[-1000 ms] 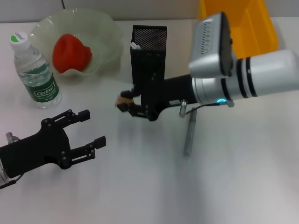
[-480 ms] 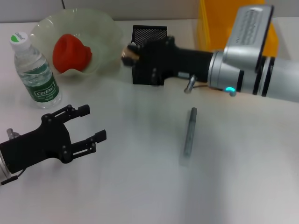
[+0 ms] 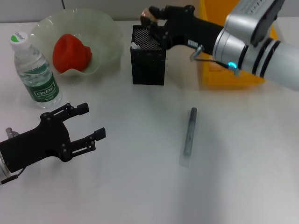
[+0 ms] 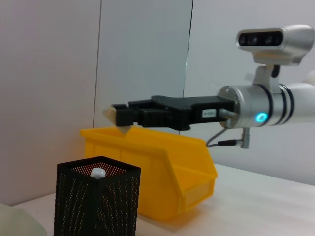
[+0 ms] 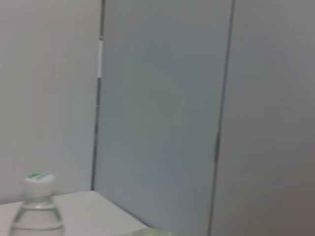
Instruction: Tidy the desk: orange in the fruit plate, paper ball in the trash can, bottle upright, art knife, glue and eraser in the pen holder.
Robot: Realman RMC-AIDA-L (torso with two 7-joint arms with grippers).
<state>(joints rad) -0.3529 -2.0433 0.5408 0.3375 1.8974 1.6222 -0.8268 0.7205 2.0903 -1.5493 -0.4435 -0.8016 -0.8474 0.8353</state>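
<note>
Above the pen holder (image 3: pixel 148 56), my right pincer (image 3: pixel 150 15) clamps a small pale block — the eraser (image 4: pixel 122 122), I judge — ready to drop in.

On the tally: the bottle (image 3: pixel 36 71) stands upright, an orange-red fruit (image 3: pixel 71 52) sits in the fruit plate (image 3: pixel 103 28), and a white-tipped item (image 4: pixel 98 172) already pokes from the holder — the glue, perhaps. A grey stick, likely the art knife (image 3: pixel 189 131), lies on the table (image 3: pixel 140 186), not yet put away. I can't see any paper ball. My right arm reaches level across from the yellow bin (image 3: pixel 261 18); my left pincer (image 3: pixel 86 122) hangs spread and empty at the table's left.
</note>
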